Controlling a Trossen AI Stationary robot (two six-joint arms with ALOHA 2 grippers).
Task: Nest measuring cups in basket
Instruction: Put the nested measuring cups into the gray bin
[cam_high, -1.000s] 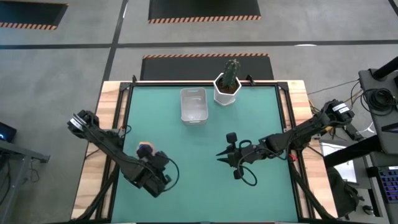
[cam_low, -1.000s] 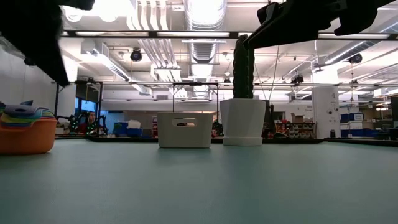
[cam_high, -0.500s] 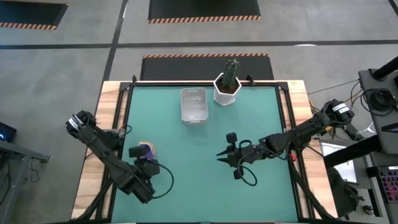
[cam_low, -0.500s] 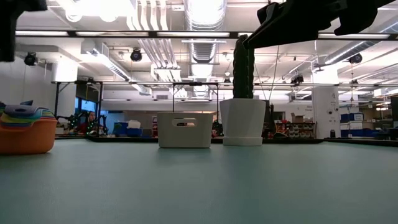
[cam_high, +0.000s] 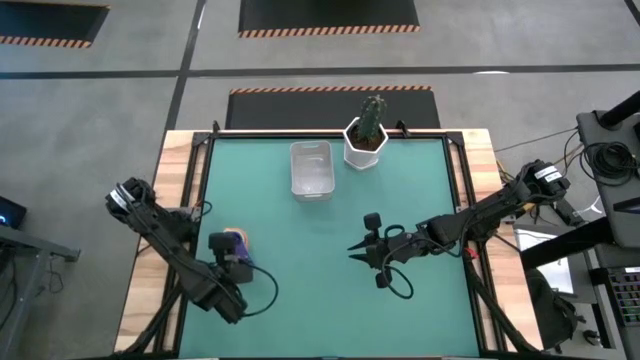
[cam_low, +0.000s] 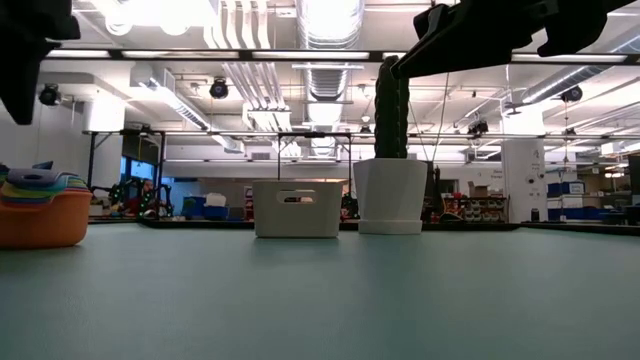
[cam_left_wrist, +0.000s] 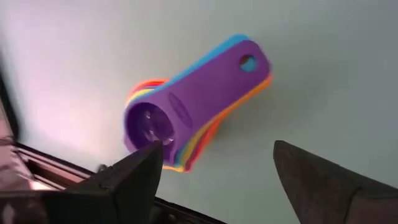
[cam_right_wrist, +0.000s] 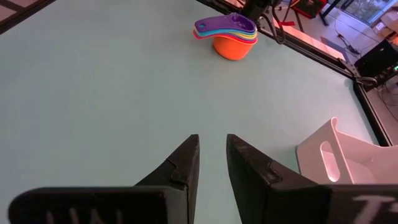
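The measuring cups stand nested in one stack at the table's left, orange cup at the bottom on the mat and purple on top. The stack also shows in the left wrist view, the low view and the right wrist view. My left gripper hovers open above the stack, a finger on either side, touching nothing. The clear basket stands empty at the far middle. My right gripper waits right of the table's middle, empty, its fingers a narrow gap apart.
A white pot with a cactus stands right beside the basket at the far edge; in the low view the pot is right of the basket. Green mat lies bare between the stack and the basket.
My left gripper has swung toward the table's left edge, from the near right of the stack to just above it, and has turned. The cups have kept still.
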